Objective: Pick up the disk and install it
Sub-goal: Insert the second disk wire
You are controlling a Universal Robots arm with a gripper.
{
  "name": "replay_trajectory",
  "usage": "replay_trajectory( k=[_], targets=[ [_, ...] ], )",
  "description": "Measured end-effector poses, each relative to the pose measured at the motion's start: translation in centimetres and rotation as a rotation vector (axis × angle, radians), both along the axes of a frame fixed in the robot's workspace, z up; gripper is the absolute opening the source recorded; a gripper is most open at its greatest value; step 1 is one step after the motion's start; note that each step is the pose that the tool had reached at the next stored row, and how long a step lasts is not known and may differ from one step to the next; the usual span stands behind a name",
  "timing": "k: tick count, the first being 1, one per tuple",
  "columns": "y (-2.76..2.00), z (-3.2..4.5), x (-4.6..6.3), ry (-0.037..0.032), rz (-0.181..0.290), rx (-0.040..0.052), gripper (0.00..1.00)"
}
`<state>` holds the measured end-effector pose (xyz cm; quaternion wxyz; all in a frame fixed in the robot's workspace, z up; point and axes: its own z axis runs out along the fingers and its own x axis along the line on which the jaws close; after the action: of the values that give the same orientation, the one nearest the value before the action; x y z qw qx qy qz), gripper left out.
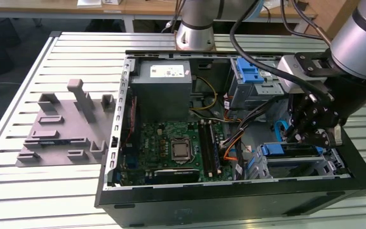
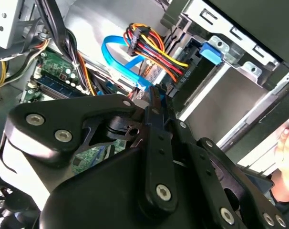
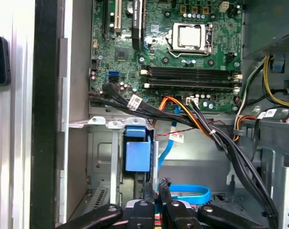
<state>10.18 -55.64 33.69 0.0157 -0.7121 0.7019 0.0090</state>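
Observation:
The disk sits in the lower drive cage at the case's corner on the exterior view's right. Its blue carrier frame faces the motherboard, and its blue front tab shows in the first wrist view and in the second wrist view. My gripper hangs just above that cage, inside the open computer case. Its black fingers stand pressed together, with their tips beside a bundle of red, yellow and orange wires. The disk is not between them.
A blue data cable loops by the fingers. The motherboard and the grey power supply box fill the case's left half in the exterior view. An upper bay with a blue latch stands behind. A grey fixture lies outside, and a person's hand shows beside the case.

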Motion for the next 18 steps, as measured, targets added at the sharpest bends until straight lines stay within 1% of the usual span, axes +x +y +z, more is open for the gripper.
replay_trajectory(
  k=[8,13,18],
  targets=[
    [-0.62,-0.12,0.00,-0.0021,0.000,-0.0002,0.16],
    [-0.64,-0.18,0.00,-0.0068,0.001,-0.0002,0.16],
    [-0.80,-0.21,0.00,-0.0090,0.002,-0.0002,0.16]
  ],
)
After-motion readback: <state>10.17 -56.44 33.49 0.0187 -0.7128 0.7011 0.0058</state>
